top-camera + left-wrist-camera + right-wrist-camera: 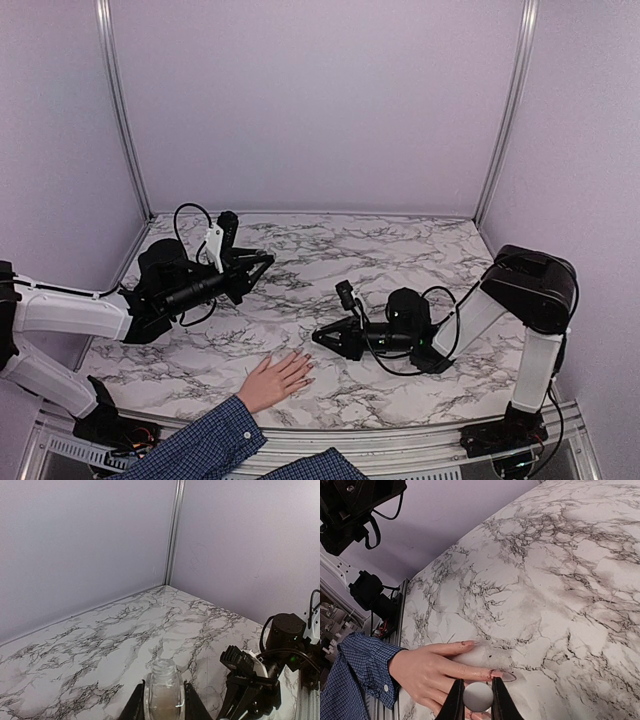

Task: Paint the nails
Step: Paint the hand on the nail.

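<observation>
Table [400,250]: white marble, grey-black veins. Walls [320,100]: pale lilac. Posts [115,110]: silver. Sleeve [200,445]: blue plaid. Hand [275,378]: light skin; nails [496,673]: pinkish. Left arm [70,312], right arm [470,315]: white links, black joints. Bottle [163,692]: clear, beige fill. Cap [478,696]: pale grey.

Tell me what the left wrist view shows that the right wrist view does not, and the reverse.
Only the left wrist: a small clear glass bottle, neck uncapped, clamped in the left tool, and the enclosure's metal corner post. Only the right wrist: a light-skinned hand in a blue plaid sleeve, its nails visible, and a round pale grey piece pinched in the right tool close by the fingers. Both: the white marble-patterned tabletop and lilac walls.
</observation>
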### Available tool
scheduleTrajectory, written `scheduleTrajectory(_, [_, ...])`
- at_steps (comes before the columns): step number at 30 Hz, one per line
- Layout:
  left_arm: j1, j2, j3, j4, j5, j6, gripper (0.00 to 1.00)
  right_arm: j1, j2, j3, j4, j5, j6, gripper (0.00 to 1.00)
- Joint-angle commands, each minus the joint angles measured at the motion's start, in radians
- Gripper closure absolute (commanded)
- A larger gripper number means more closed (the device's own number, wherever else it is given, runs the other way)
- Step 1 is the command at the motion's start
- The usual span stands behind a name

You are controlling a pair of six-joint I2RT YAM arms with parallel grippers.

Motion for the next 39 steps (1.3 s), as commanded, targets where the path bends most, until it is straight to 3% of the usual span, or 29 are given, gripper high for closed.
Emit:
scheduleTrajectory(1, [0.006,0.007,0.031,0.035,0.015,-0.002,1.0,0.006,0.02,0.035,-0.005,0.011,-0.017,1.0])
scheduleTrajectory(39, [0.009,0.017,0.04,0.04,0.025,-0.006,1.0,0.005,0.059,0.063,-0.042,0.003,-0.013,1.0])
